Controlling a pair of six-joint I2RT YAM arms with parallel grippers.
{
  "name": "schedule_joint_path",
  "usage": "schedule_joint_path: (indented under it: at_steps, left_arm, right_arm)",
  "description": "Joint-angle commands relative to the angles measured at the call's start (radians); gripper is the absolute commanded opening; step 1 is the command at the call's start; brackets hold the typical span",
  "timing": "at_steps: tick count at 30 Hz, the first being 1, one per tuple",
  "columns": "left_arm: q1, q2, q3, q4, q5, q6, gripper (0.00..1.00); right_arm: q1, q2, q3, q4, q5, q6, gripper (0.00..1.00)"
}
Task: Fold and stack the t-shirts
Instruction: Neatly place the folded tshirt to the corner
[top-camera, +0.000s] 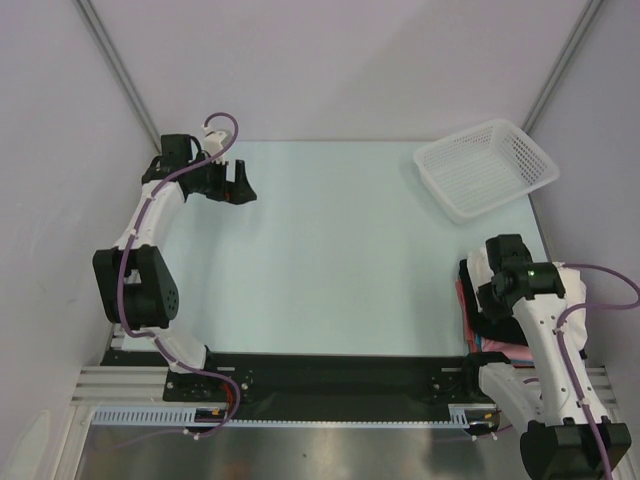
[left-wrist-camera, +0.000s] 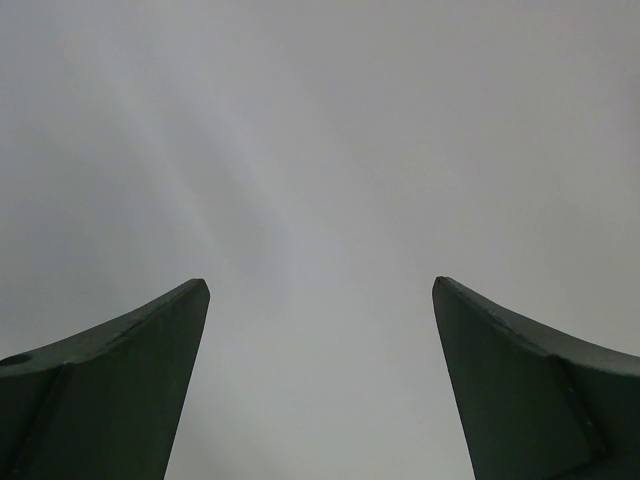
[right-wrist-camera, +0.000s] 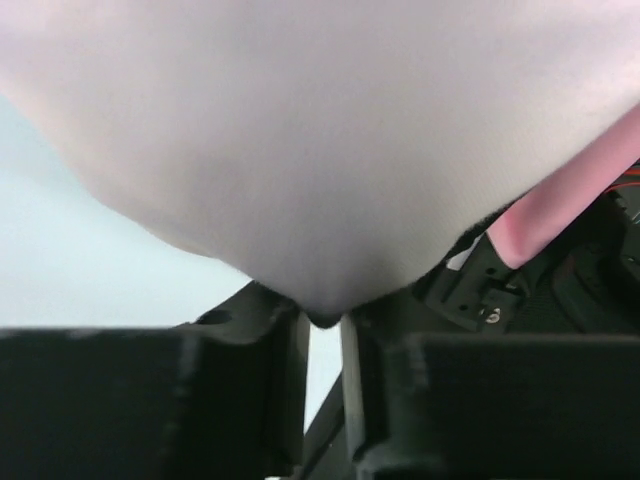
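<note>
A white t-shirt (right-wrist-camera: 320, 130) fills the upper part of the right wrist view and narrows to a point between the tips of my right gripper (right-wrist-camera: 322, 325). The jaws stand almost together, pinching that fold. A pink t-shirt (right-wrist-camera: 565, 200) lies under it at the right, with a thin dark fuzzy edge between the two. From above, the white t-shirt (top-camera: 477, 268) and pink t-shirt (top-camera: 512, 352) lie at the table's near right corner, mostly hidden under my right gripper (top-camera: 488, 300) and arm. My left gripper (top-camera: 238, 185) hovers at the far left, and its view shows the left gripper (left-wrist-camera: 320, 285) wide open over bare tabletop.
A white mesh basket (top-camera: 485, 168) stands at the far right corner of the pale table (top-camera: 330, 260). A black rail (top-camera: 330, 375) runs along the near edge between the arm bases. Grey walls close in on both sides.
</note>
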Motion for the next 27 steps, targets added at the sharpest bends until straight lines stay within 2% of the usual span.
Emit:
schedule_joint_path:
  at_steps: [1,2,3,5,6,7,10,13,15,17,18,20,21,22,23,25,26,27]
  left_arm:
    - [0.009,-0.004,0.046,0.010,0.036,0.022,1.00]
    - [0.009,-0.001,0.048,0.010,0.038,0.021,1.00]
    - [0.009,0.000,0.048,0.008,0.044,0.019,1.00]
    - [0.008,-0.001,0.048,0.005,0.042,0.024,1.00]
    - [0.008,-0.001,0.048,0.004,0.038,0.025,1.00]
    - [0.009,-0.001,0.048,0.002,0.036,0.027,1.00]
    - [0.009,0.000,0.049,0.002,0.039,0.027,1.00]
    - [0.009,0.002,0.049,-0.001,0.042,0.027,1.00]
    - [0.008,0.003,0.051,-0.001,0.041,0.027,1.00]
    - [0.008,0.005,0.057,-0.003,0.038,0.027,1.00]
    - [0.009,0.005,0.060,-0.006,0.039,0.027,1.00]
    - [0.009,0.003,0.066,-0.004,0.039,0.024,1.00]
    - [0.009,0.003,0.069,-0.012,0.038,0.025,1.00]
    - [0.008,0.002,0.071,-0.012,0.039,0.027,1.00]
    - [0.009,-0.003,0.071,-0.016,0.033,0.032,1.00]
    - [0.009,-0.006,0.069,-0.022,0.021,0.036,1.00]
    - [0.009,-0.013,0.068,-0.029,0.013,0.044,1.00]
    - [0.009,-0.018,0.066,-0.029,0.005,0.048,1.00]
  right_arm:
    - [-0.030,0.008,0.041,-0.190,-0.008,-0.121,0.22]
    - [-0.033,0.028,0.041,-0.188,-0.017,-0.120,0.26]
    - [-0.032,0.040,0.038,-0.190,-0.030,-0.117,0.35]
    - [-0.030,0.056,0.049,-0.190,-0.042,-0.121,0.47]
    - [-0.032,0.059,0.058,-0.188,-0.050,-0.118,0.58]
    - [-0.033,0.056,0.079,-0.187,-0.083,-0.109,0.61]
    - [-0.032,0.027,0.116,-0.077,-0.206,-0.115,0.69]
    - [-0.029,0.034,0.196,-0.009,-0.243,-0.122,0.76]
    - [-0.023,0.062,0.280,0.054,-0.208,-0.216,0.78]
    - [-0.023,0.112,0.326,0.088,-0.105,-0.285,0.77]
    - [-0.024,0.123,0.325,0.112,-0.065,-0.366,0.76]
    - [-0.065,0.145,0.279,0.184,0.011,-0.390,0.69]
    - [-0.091,0.151,0.208,0.218,0.006,-0.391,0.54]
    - [-0.122,0.163,0.168,0.331,-0.064,-0.423,0.45]
    - [-0.175,0.171,0.132,0.394,-0.111,-0.451,0.23]
    - [-0.213,0.200,0.048,0.508,-0.189,-0.462,0.05]
    - [-0.228,0.239,0.034,0.517,-0.194,-0.456,0.00]
    - [-0.228,0.257,0.026,0.517,-0.189,-0.446,0.00]
